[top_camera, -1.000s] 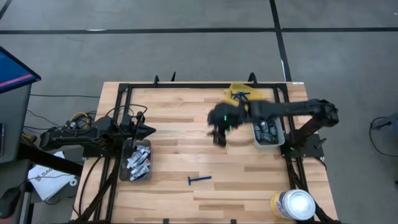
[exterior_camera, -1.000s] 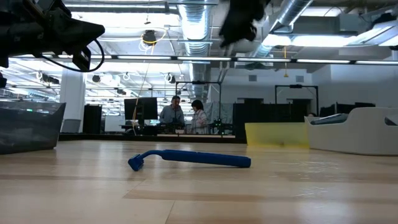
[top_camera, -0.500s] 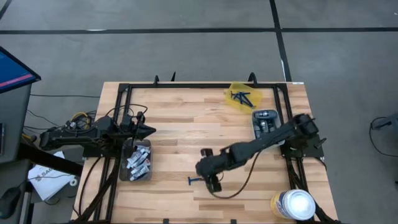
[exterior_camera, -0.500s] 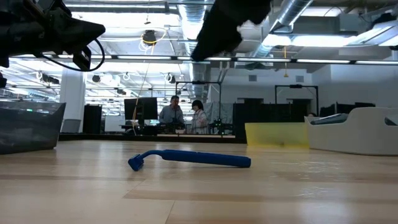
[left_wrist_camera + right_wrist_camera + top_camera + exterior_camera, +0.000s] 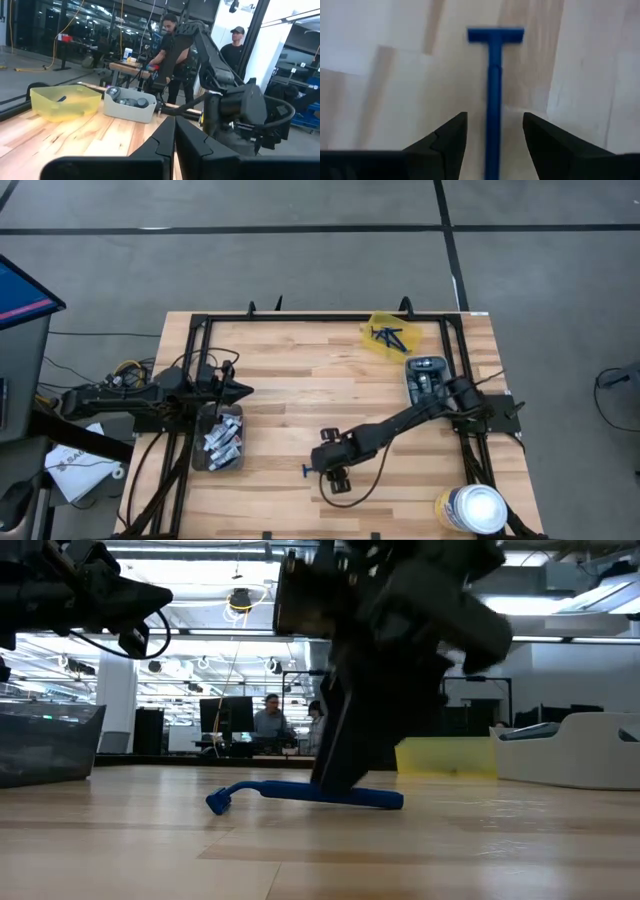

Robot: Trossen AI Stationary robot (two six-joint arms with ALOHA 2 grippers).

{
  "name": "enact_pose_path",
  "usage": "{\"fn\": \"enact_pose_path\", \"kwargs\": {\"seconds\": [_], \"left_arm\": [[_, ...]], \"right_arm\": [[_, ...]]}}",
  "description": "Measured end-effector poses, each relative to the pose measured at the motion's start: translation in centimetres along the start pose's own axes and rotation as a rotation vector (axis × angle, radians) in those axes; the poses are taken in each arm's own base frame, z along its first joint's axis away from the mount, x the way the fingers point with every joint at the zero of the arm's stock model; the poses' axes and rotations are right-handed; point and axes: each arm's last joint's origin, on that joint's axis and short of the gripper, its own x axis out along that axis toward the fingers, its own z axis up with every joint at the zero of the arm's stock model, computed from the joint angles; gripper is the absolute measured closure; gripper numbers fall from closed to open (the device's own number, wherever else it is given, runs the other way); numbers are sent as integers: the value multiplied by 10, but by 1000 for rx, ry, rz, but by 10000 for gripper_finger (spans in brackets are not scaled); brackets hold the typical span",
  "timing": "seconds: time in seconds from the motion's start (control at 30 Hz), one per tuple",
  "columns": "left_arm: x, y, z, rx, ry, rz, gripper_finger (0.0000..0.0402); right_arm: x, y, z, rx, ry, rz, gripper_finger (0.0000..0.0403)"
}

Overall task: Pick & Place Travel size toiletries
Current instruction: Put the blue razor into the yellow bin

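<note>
Reaching for the lone blue razor [image 5: 312,470] on the wooden table [image 5: 290,370]: step in hand is the approach to a pick.

- Right gripper [image 5: 492,137]: low over the razor, jaws spread, one finger to each side of the handle, which runs up between them to the head; nothing pinched yet. In the low view the gripper [image 5: 345,775] stands at the handle's middle, its tips at or just above the table.
- Razor: flat on the table, well apart from the yellow bin [image 5: 390,337], toward the table's near edge; head pointing away from the right arm's base.
- Left gripper [image 5: 243,391]: waits over the clear bin of white-and-blue tubes [image 5: 221,440], far across the table from the yellow bin; jaws pressed together, holding nothing.
- Other stock: more blue razors in the yellow bin; dark grey pods in the grey tray [image 5: 428,380] just beside it.
- Next move, judged: settle the last bit, close on the handle squarely, lift clear. A thin, flat handle may slip or pivot if caught off-centre.
- Change since a second ago: the right arm has swung from up near the yellow bin down to the razor; the razor and the left arm have not moved.
</note>
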Motion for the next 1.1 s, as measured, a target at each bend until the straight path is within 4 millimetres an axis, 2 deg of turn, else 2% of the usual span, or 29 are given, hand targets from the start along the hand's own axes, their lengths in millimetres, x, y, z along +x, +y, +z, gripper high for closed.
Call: {"fn": "enact_pose_path", "kwargs": {"seconds": [0.2,0.47,0.53,0.6,0.7,0.77,0.87,1.0,1.1], "left_arm": [[1,0,-1,-1,9,3,395],[1,0,-1,-1,11,3,394],[1,0,-1,-1,11,3,396],[1,0,-1,-1,11,3,396],[1,0,-1,-1,11,3,394],[1,0,-1,-1,11,3,394],[1,0,-1,-1,11,3,396],[1,0,-1,-1,11,3,394],[1,0,-1,-1,10,2,394]], "right_arm": [[8,-6,-3,27,30,-33,248],[8,-13,-5,59,49,-100,378],[8,-14,-6,68,60,-101,388],[7,-15,-6,69,62,-102,383],[-3,-20,-6,72,70,-115,383],[-15,-29,-3,48,62,-123,390],[-52,-50,8,16,22,-146,390],[-102,-93,10,58,-5,-205,387],[-147,-129,6,126,-53,-320,385]]}}
